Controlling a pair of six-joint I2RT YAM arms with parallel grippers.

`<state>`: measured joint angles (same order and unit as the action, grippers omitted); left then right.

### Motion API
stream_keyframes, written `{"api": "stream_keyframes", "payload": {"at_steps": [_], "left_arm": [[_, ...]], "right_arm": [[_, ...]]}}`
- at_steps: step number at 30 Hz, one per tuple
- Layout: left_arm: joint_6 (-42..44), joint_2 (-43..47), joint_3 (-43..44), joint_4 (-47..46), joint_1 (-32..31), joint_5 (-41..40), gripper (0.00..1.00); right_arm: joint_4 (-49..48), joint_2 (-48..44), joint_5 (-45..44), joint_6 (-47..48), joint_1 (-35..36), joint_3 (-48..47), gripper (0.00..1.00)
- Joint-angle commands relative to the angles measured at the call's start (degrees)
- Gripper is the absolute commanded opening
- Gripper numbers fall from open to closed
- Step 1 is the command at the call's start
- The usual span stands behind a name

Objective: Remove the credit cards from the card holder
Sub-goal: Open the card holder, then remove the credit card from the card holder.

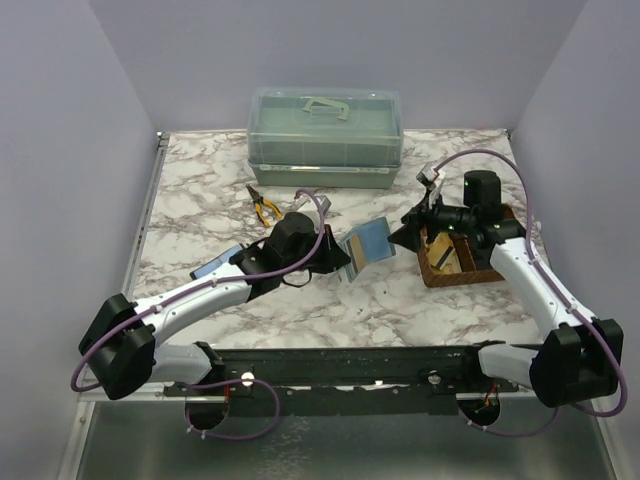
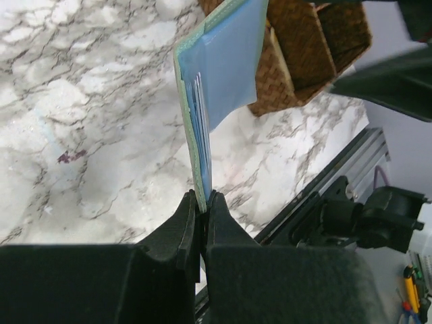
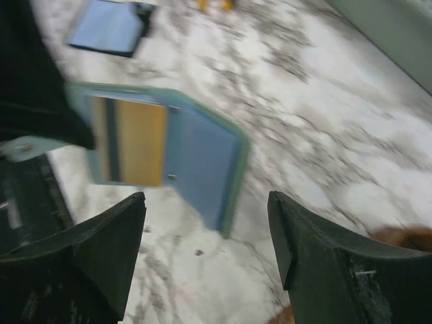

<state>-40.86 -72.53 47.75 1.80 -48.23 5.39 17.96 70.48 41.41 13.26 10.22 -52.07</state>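
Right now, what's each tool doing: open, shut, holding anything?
Left tool: closed, pinching the edge of the card holder.
Right tool: open, nothing between its fingers.

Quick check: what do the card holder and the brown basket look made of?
Card holder: probably soft plastic; thin translucent panels, slight shine. Basket: woven wicker or similar, matte brown; the weave pattern shows.

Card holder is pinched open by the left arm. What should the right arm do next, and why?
Probably move the open right gripper to the gold card showing in the card holder: the left gripper pinches the holder upright, and the right one holds nothing.
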Motion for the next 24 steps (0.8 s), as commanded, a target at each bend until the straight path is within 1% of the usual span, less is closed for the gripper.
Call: {"api": "stream_keyframes", "payload": {"at_steps": [1,2,4,5,9,11,15,17,19,20,24], "left_arm": [[3.95,1.43,-2.12,-3.14,1.15,7.22,0.00],[4.47,1.44,-2.49,-4.07,1.18,7.74,0.00],[5.39,1.43,-3.09,-5.76,1.18,8.72,0.00],[5.67,1.55,-3.48,-6.77,1.19,9.27,0.00],[5.62,1.89,-4.64,-11.31,1.18,11.52,0.00],[5.54,1.74,-5.12,-13.11,1.21,12.35,0.00],[5.29,1.57,-6.22,-15.98,1.47,13.75,0.00],[4.87,1.59,-6.85,-17.44,1.65,14.40,0.00],[4.38,1.69,-7.42,-18.97,1.74,14.93,0.00],[4.12,1.69,-7.69,-19.71,1.80,15.18,0.00],[3.25,2.02,-8.87,-22.56,1.93,15.81,0.00]], "right_arm": [[5.94,0.30,33.69,4.48,-0.30,-1.24,0.78],[6.62,0.96,38.06,4.75,-0.29,-1.28,0.77],[2.67,1.89,40.31,-0.26,-0.29,0.12,0.76],[-0.08,2.32,39.50,-3.47,-0.24,1.03,0.75],[-4.03,5.33,36.60,-9.34,0.21,2.07,0.72],[-4.19,6.89,35.54,-10.48,0.44,2.01,0.70],[-4.83,9.01,32.10,-12.18,0.77,1.89,0.70],[-5.15,9.79,32.33,-13.01,0.85,1.94,0.70],[-5.51,10.19,32.44,-13.08,0.93,2.00,0.70],[-5.90,10.22,31.73,-14.65,1.01,2.19,0.70],[-6.34,10.41,29.32,-15.34,1.21,2.45,0.69]]}}
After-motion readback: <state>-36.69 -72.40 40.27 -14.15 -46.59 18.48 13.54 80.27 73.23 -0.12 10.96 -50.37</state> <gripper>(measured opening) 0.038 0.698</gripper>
